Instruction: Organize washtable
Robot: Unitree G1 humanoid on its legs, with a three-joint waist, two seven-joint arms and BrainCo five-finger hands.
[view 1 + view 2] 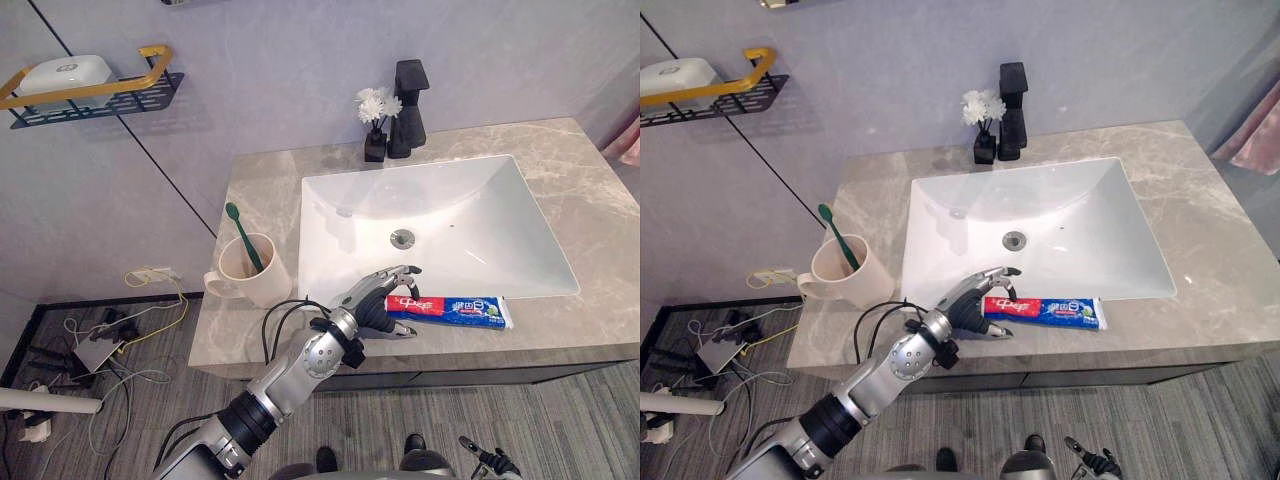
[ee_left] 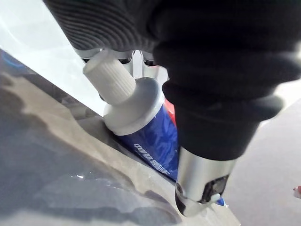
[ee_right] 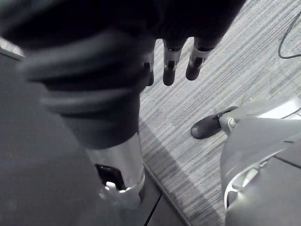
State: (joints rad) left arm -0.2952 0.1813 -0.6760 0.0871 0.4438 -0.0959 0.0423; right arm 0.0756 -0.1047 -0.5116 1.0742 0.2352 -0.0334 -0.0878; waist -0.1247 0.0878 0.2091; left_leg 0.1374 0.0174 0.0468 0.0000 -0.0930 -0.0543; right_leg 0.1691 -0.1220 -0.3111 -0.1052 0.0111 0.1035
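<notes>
The toothpaste tube [image 1: 455, 309] is lying flat on the grey marble-look counter [image 1: 590, 200], right along the front rim of the sink [image 1: 520, 190], so about 6 o'clock from the drain. Glossy blue-and-red tube, with a ribbed white cap [image 2: 110, 77] pointing toward 9 o'clock. The left hand [image 1: 378, 300] sits right at that cap end: the fingers [image 1: 395, 273] arch loosely over the tube on the sink side and the thumb [image 1: 403, 331] runs along the near side. They're spread apart, not squeezed down on it. In the left wrist view the cap sits in the gap between thumb and fingers. The arm comes in from about 7 o'clock, with the wrist angled up over the counter edge.

The sink itself is a smooth white rectangle. At its 9 o'clock there's a cream mug [image 1: 262, 280] with a green toothbrush [image 1: 243, 235] standing in it, and at 12 o'clock a blocky black faucet [image 1: 408, 105] next to a little vase of white flowers [image 1: 377, 115].

The right hand [image 3: 169, 61] hangs over the striped floor with its fingers straight and relaxed, holding nothing.
</notes>
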